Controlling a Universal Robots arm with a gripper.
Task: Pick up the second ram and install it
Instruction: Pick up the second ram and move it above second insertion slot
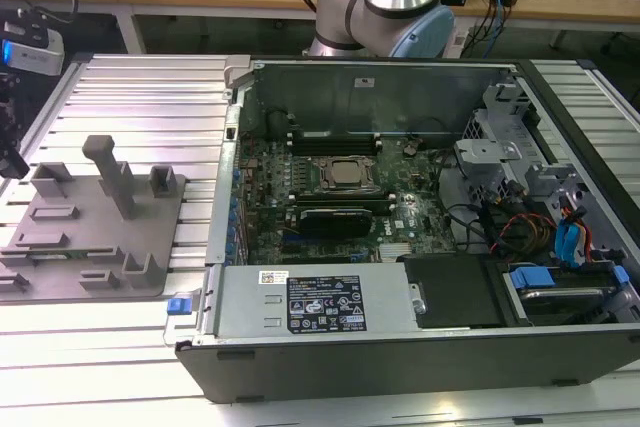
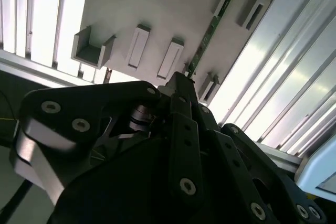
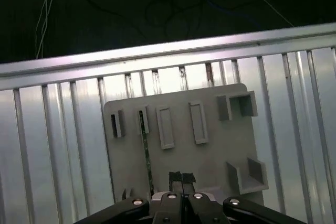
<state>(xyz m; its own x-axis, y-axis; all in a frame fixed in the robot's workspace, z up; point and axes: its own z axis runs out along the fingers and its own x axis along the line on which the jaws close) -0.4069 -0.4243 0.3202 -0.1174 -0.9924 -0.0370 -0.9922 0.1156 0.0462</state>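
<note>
The second ram (image 3: 147,153) is a thin dark-green strip standing on its edge in a slot of the grey holder plate (image 3: 210,150). In the second wrist view the second ram (image 2: 206,38) runs across the holder plate (image 2: 157,9) just beyond my fingertip. My gripper (image 3: 181,178) hovers above the plate's near edge, beside the ram and not touching it, with its two fingertips pressed together and nothing between them. In the exterior view my gripper (image 1: 10,147) hangs at the far left, over the holder plate (image 1: 95,237).
An open computer case (image 1: 420,347) lies to the exterior view's right of the plate, with the motherboard and its CPU socket (image 1: 345,175) exposed. Upright posts (image 1: 115,177) rise from the plate. Ribbed aluminium table (image 1: 130,97) lies underneath; cables and a workbench stand behind.
</note>
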